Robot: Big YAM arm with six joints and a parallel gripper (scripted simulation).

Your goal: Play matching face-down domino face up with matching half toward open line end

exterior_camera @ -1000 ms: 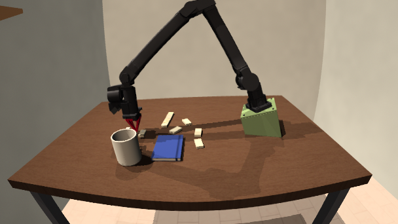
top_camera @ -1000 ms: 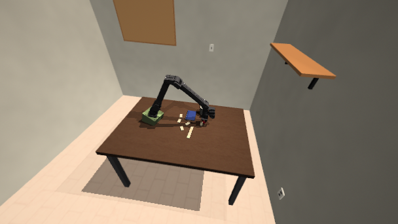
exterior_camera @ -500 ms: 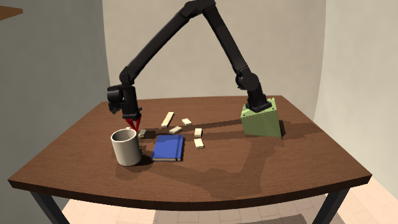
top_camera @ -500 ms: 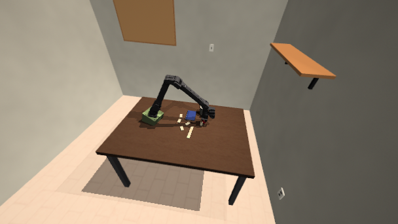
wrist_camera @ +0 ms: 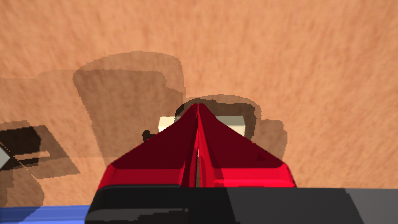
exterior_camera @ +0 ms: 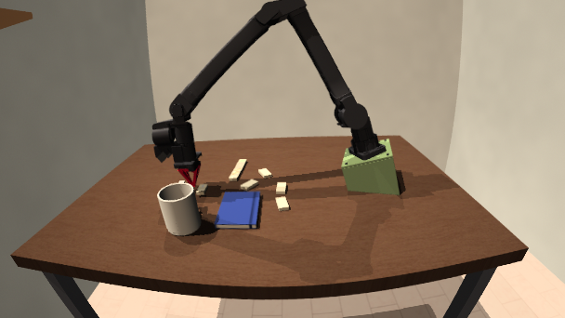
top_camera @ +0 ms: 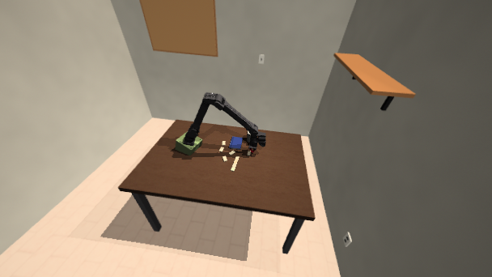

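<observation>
The pincer [top_camera: 252, 151] [exterior_camera: 193, 186] [wrist_camera: 198, 113] is closed, apparently on nothing; lowering it could knock the domino [top_camera: 248, 153] [exterior_camera: 202, 190] [wrist_camera: 237, 122] just beside its tips, possibly the face-down one, askew, well apart from the line [top_camera: 235, 164] [exterior_camera: 238, 169].

Plain room, corkboard-like panel [top_camera: 182, 26], wall shelf [top_camera: 373, 74], wooden table [top_camera: 182, 174] [exterior_camera: 316, 251]
</observation>
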